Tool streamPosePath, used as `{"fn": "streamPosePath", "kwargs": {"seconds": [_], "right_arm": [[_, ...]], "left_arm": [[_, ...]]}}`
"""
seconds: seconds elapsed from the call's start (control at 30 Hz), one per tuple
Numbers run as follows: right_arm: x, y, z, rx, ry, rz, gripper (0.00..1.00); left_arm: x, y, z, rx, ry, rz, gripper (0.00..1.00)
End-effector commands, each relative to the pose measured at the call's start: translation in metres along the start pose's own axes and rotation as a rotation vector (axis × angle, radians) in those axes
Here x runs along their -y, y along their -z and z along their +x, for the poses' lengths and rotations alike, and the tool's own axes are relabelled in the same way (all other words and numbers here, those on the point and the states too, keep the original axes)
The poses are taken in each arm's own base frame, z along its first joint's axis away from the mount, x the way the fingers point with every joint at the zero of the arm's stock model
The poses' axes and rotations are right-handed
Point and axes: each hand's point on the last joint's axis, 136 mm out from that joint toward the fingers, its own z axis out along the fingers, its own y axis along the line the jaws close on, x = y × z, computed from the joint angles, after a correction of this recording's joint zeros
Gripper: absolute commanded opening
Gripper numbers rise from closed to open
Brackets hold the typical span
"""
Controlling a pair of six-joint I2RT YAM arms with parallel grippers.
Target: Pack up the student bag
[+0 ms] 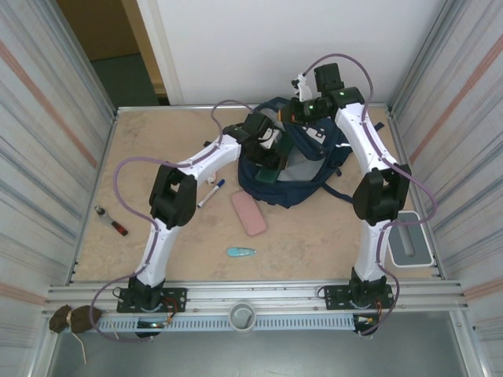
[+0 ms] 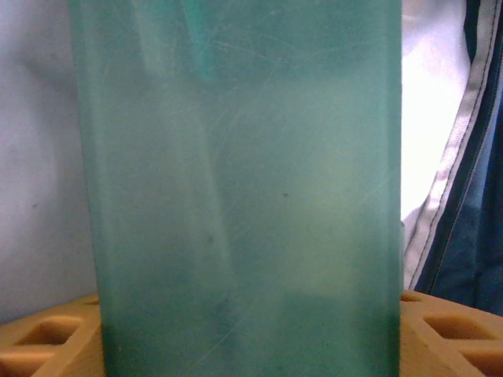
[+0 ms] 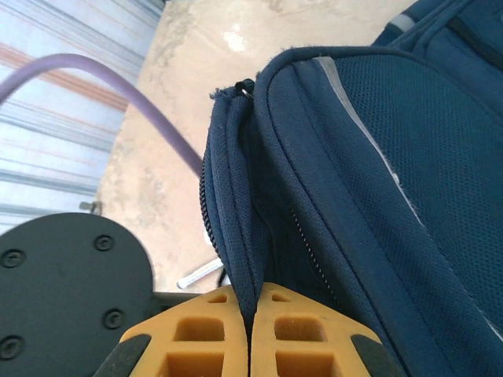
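The student bag (image 1: 302,177), a navy backpack, lies at the back middle of the table with its mouth open and its grey lining showing. My left gripper (image 1: 266,157) hangs over the bag's left rim, shut on a flat translucent green case (image 1: 268,174) that dips into the opening. In the left wrist view the green case (image 2: 244,196) stands between the yellow fingers (image 2: 55,338), with the bag's lining and pale stripe (image 2: 460,157) to its right. My right gripper (image 1: 297,110) is at the bag's far rim, and its fingers (image 3: 196,334) are shut on the navy fabric edge (image 3: 236,204).
On the table in front of the bag lie a pink case (image 1: 248,213), a small teal object (image 1: 241,252) and a blue-and-white pen (image 1: 211,193). A red-handled tool (image 1: 111,221) lies far left. A grey bin (image 1: 410,239) sits by the right arm. Striped curtains close both sides.
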Motion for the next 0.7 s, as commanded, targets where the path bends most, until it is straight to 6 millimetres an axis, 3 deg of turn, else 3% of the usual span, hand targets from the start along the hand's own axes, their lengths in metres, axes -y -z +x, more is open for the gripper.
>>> {"fn": "streamPosePath", "kwargs": {"seconds": [0.0, 0.13, 0.23, 0.4, 0.53, 0.67], "right_arm": [[-0.034, 0.011, -0.026, 0.069, 0.034, -0.150, 0.00], [-0.032, 0.010, -0.021, 0.056, 0.019, -0.149, 0.00], [-0.027, 0.010, -0.018, 0.054, 0.011, -0.131, 0.00], [-0.020, 0.008, -0.012, 0.051, 0.007, -0.104, 0.00], [-0.013, 0.006, -0.007, 0.043, 0.000, -0.093, 0.00], [-0.005, 0.004, -0.003, 0.040, -0.003, -0.070, 0.00]], "left_arm": [[0.023, 0.004, -0.032, 0.114, 0.020, 0.089, 0.46], [0.023, -0.001, -0.055, 0.199, 0.064, 0.104, 0.53], [0.020, -0.001, -0.054, 0.211, 0.064, 0.089, 0.64], [0.017, 0.019, -0.025, 0.217, 0.027, 0.083, 0.83], [0.024, 0.044, 0.000, 0.233, 0.001, 0.108, 0.87], [0.022, 0.052, 0.033, 0.205, -0.015, 0.091, 0.86]]}}
